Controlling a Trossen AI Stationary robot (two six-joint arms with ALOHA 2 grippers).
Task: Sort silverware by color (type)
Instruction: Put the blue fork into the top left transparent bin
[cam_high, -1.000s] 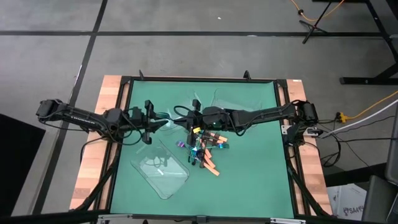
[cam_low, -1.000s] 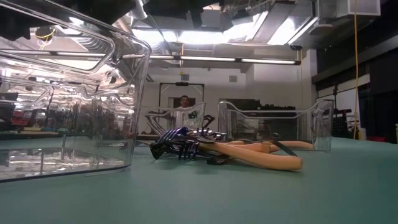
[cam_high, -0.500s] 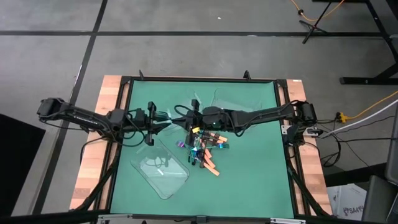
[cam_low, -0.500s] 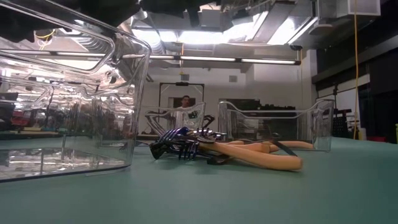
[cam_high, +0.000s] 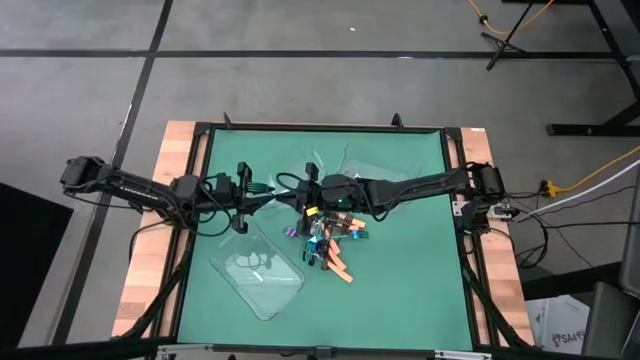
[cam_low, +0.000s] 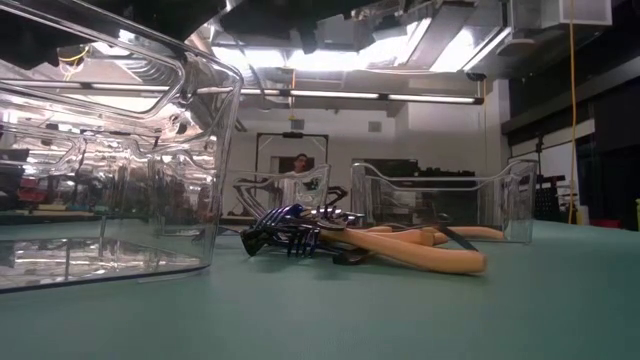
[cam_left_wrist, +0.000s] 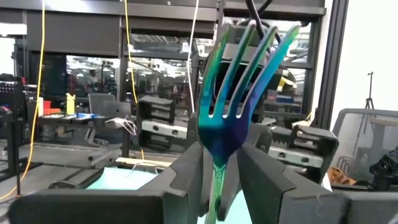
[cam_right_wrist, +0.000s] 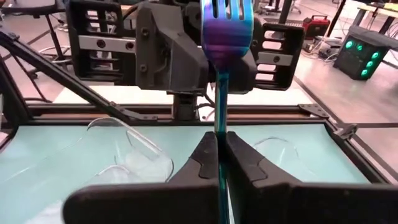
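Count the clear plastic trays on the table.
3: a large tray nearest in the low view, a small tray behind the silverware pile, a third tray right of it.

Both arms were dark, slim, multi-jointed links with black cables routed alongside. The left gripper (cam_left_wrist: 219, 177) had broad, matte black angular fingers (cam_left_wrist: 186, 171). The right gripper (cam_right_wrist: 219, 155) had matching tapered black fingers (cam_right_wrist: 202, 155).

The silverware pile (cam_high: 327, 240) lies mid-table, one tray (cam_high: 258, 272) to its near left, another (cam_high: 378, 166) behind it.
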